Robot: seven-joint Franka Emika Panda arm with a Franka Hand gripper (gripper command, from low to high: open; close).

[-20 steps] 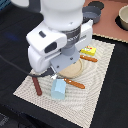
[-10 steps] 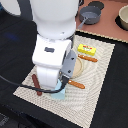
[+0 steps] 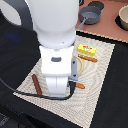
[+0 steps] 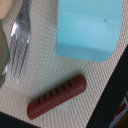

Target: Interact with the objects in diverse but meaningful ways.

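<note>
Wrist view, nearest items:
- Brown sausage [image 4: 56, 97]: dark red-brown, with a row of short dark score marks along its length; lies flat on the woven placemat [image 4: 95, 107], set diagonally.
- Light blue cup [image 4: 89, 28]: pale blue, smooth-sided, near the sausage but apart from it; one small dark speck on its face.
- Silver fork [image 4: 19, 41]: tines pointing toward the sausage end of the mat, lying flat beside the cup, not touching it.
- Jaws: not visible in this view; cannot tell whether they are apart or together.

Exterior view, front to back:
- Robot arm [image 3: 57, 55]: large white body descending over the middle of the placemat [image 3: 97, 92], hiding the cup and the fork.
- Sausage [image 3: 36, 83]: on the mat at the exterior view's left of the arm's base, lying diagonally.
- Small orange-red piece [image 3: 80, 85]: on the mat just beside the arm's base on the exterior view's right; too small to identify.
- Second sausage-like piece [image 3: 88, 58]: orange-brown, slim, on the mat beyond that.
- Yellow rectangular packet with red label [image 3: 86, 49]: just behind the slim piece, near the mat's far edge.
- Dark worktop [image 3: 117, 90]: carries the mat.
- Grey one-handled pot [image 3: 90, 15]: well back, on a pinkish surface [image 3: 112, 31] past the mat.
- Dark round item [image 3: 96, 5]: just behind the pot; blurred.
- Light-coloured bowl [image 3: 123, 17]: at the far edge on the exterior view's right, partly cut off.
</note>
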